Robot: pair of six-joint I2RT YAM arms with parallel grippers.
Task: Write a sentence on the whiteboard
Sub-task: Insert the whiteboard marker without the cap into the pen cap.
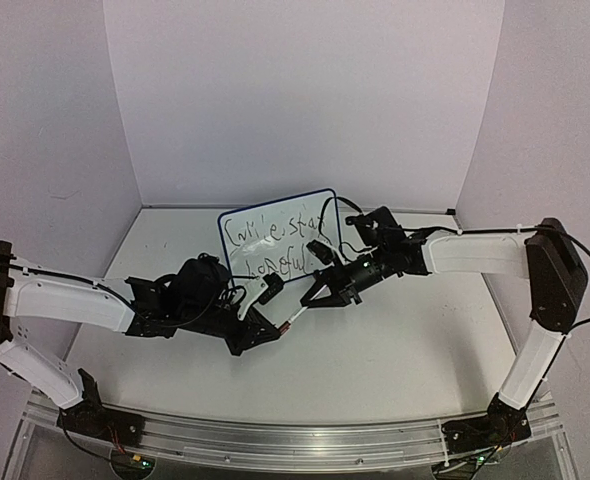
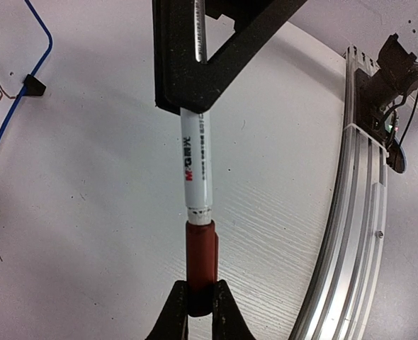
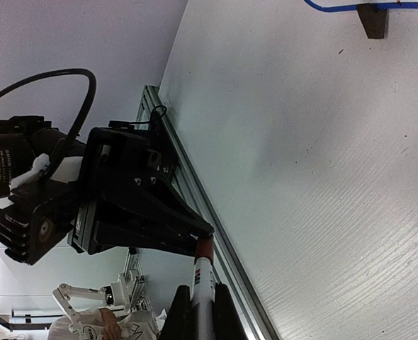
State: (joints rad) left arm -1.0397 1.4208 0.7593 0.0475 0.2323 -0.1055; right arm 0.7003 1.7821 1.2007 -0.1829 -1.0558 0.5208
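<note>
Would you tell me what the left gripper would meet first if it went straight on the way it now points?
Most likely the right gripper: the left gripper, shut on the red cap of the marker, points along it, and the right gripper holds its white barrel directly ahead.

sentence (image 1: 272, 245) too small to read, whiteboard (image 1: 275, 206) lower right corner hidden behind right arm (image 1: 475, 255)

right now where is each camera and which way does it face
Top external: above, behind the bases, looking down on table, whiteboard, both arms.
Left wrist: on that arm, looks along the left pincer, shut on the marker at its red cap.
Right wrist: on that arm, looks along the right pincer, shut on the white barrel.
Shared: both wrist views show the marker.
</note>
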